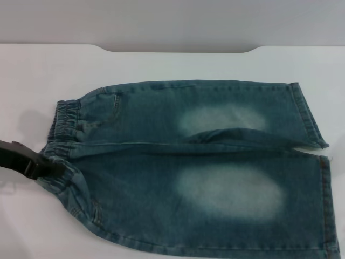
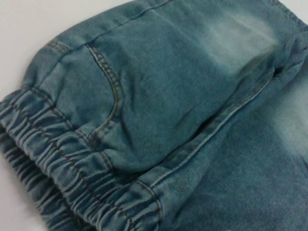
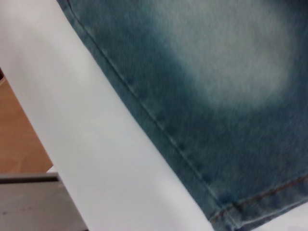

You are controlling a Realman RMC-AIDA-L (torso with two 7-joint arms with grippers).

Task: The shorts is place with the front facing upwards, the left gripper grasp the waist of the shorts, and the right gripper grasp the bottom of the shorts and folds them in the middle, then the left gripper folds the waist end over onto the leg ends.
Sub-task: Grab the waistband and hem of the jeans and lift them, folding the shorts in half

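The shorts (image 1: 205, 162) lie flat on the white table (image 1: 32, 81), front side up, with pale faded patches on both thighs. The elastic waist (image 1: 62, 135) points to the left. The bottom of the shorts (image 1: 307, 116) lies at the right, a slit (image 1: 310, 150) between the two leg ends. My left gripper (image 1: 48, 167) is a black jaw reaching in from the left, right at the near part of the waist. The left wrist view shows the gathered waistband (image 2: 53, 163) and a pocket seam (image 2: 108, 82) close up. The right wrist view shows the near leg (image 3: 216, 86) and its hem corner (image 3: 269, 197). The right gripper is out of view.
The table's far edge meets a grey wall (image 1: 178, 21). In the right wrist view the table's near edge (image 3: 96, 144) runs beside the leg, with wooden floor (image 3: 19, 139) below it. The shorts' near leg stops well short of that edge.
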